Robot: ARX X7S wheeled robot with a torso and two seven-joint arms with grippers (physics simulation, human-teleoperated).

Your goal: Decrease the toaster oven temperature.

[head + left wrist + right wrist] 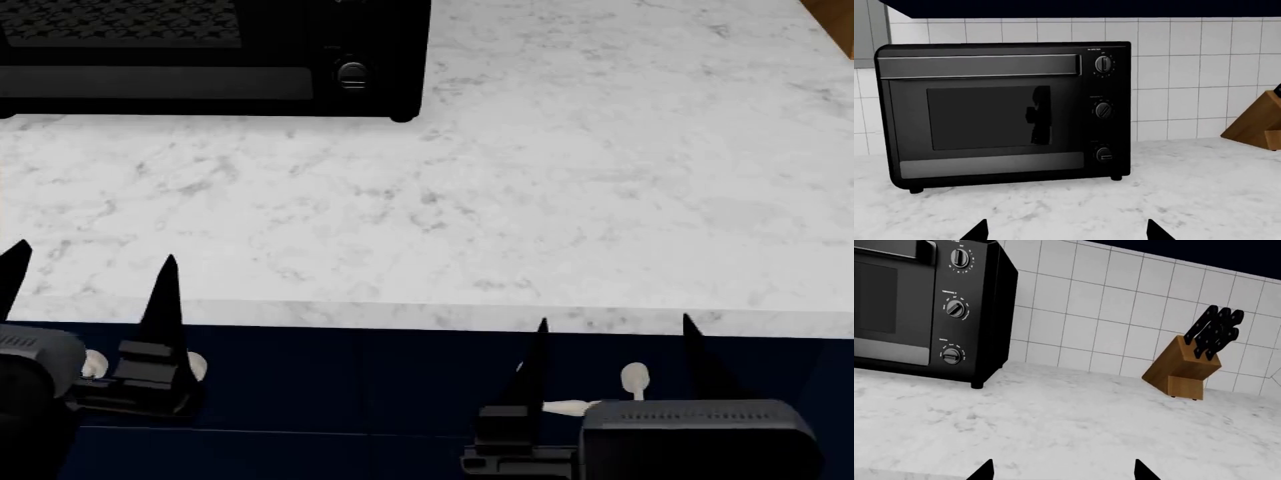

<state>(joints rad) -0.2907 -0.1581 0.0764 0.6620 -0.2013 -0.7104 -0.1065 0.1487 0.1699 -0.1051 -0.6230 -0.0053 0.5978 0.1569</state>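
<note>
On the white marble counter (561,180), toward its back left as the head camera sees it, stands the toaster oven (1004,112) — a black box with a dark glass door, a long handle bar across the top of that door, and small feet on the stone. Its back is close to the white tiled wall (1121,315). Down the strip beside the door run three round knobs: the top knob (1103,64), the middle knob (1103,110) and the bottom knob (1104,154); the small print above each is too fine to read, so which one sets the temperature cannot be told. Further along the counter, well apart from the oven and also near the tiles, sits a wooden knife block (1182,365) with black handles sticking up from it. Both arms hang low at the counter's near edge, in front of the dark blue cabinet face. The left gripper (87,285) has its two black fingers spread apart with nothing between them, and the right gripper (611,350) is likewise spread wide and empty — neither touches the oven or the counter top.
</note>
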